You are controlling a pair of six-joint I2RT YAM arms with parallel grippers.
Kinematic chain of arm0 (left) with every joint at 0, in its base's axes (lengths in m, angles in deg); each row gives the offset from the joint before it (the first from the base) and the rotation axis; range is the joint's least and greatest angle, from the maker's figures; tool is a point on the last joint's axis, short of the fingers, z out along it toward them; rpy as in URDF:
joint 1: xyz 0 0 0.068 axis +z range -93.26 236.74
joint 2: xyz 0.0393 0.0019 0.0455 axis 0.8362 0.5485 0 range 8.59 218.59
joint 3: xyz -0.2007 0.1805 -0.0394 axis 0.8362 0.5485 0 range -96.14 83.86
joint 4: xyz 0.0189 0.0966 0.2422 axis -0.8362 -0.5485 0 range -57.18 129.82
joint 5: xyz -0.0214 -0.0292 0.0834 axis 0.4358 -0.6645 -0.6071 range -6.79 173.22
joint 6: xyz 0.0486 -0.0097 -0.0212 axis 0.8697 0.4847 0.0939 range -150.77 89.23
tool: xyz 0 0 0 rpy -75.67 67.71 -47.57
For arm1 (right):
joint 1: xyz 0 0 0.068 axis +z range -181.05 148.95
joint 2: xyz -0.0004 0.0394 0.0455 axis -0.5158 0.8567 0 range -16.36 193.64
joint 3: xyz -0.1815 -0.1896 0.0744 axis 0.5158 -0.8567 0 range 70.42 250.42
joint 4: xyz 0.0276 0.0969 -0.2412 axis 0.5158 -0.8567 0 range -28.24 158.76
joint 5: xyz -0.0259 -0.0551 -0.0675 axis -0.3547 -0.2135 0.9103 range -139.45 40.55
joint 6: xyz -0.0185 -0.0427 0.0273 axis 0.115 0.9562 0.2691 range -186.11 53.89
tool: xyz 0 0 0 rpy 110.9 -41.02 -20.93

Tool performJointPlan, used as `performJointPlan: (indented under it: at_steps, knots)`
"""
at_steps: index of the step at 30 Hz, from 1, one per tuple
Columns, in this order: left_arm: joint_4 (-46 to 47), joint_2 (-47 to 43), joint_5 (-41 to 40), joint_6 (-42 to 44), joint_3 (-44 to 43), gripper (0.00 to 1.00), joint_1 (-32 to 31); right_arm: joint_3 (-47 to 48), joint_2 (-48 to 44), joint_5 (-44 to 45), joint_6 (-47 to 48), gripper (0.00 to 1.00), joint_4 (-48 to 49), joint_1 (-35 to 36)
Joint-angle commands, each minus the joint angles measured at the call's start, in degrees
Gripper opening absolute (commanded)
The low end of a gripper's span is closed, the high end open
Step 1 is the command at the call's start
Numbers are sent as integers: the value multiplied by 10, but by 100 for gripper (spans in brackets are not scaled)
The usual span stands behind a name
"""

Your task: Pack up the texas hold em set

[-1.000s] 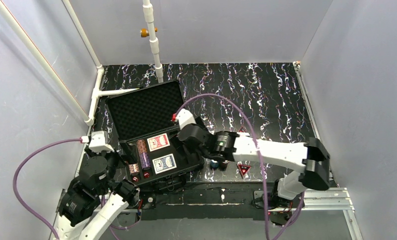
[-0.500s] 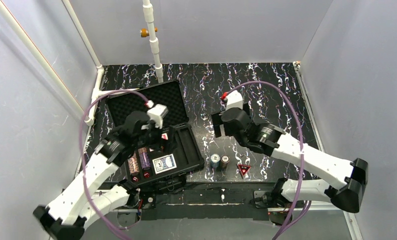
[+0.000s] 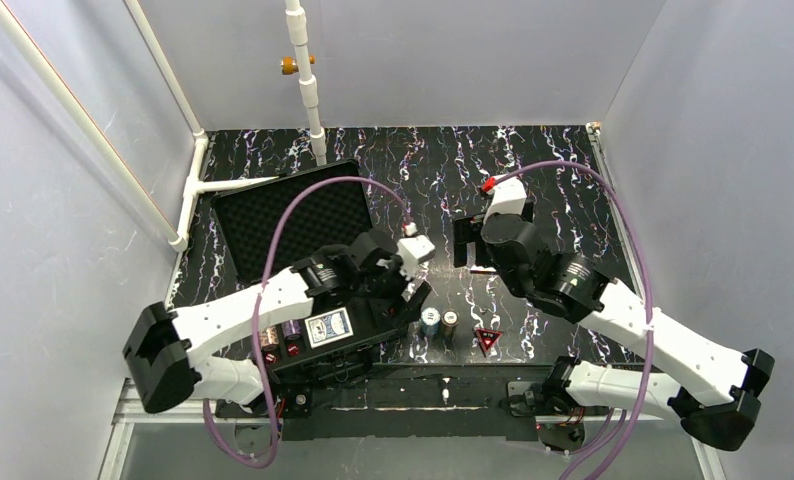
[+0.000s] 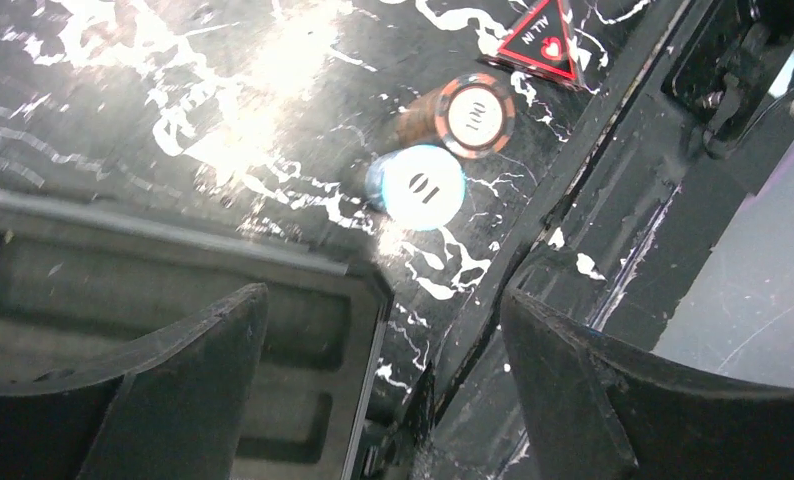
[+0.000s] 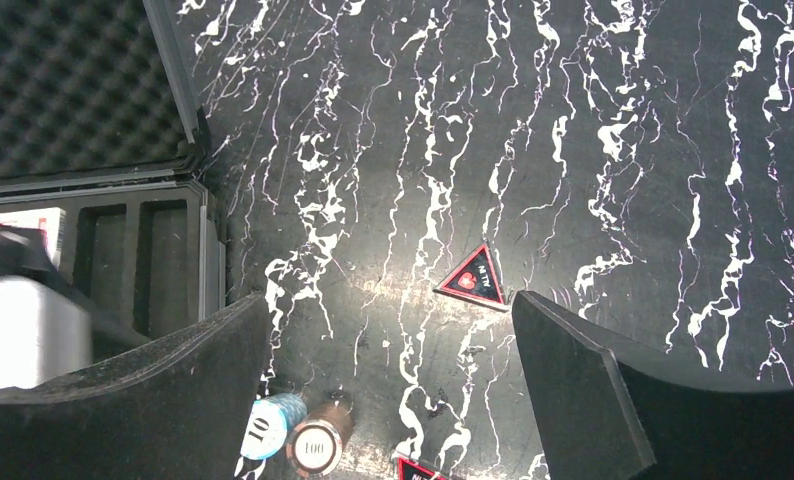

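Right of the case [image 3: 283, 215], two chip stacks [image 3: 431, 322] upright; both arms' jaws wide.

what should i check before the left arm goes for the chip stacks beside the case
1. Left pincer open and empty: ok.
2. Blue stack and brown stack standing on the table, nothing covering them: ok.
3. Gap between the two stacks wide enough for a finger: cannot tell.
4. Empty slots in the tray: ok.
5. Lid open: ok.
6. Right pincer open, empty, clear of the stacks: ok.
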Motion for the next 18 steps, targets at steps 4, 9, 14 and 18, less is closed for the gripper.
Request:
performJointPlan:
  at_steps: [4,9,14,18]
  knots:
    - [35,90,-4,89,-61,81,-52,28,-41,9,16,98,-2,-5]
    - [31,152,-3,94,-83,78,-57,34,-51,6,18,98,-13,-4]
    - [13,199,8,91,-106,76,-59,34,-55,-2,21,98,-13,-4]
    - [7,217,6,88,-114,75,-66,33,-52,-3,26,98,-13,-4]
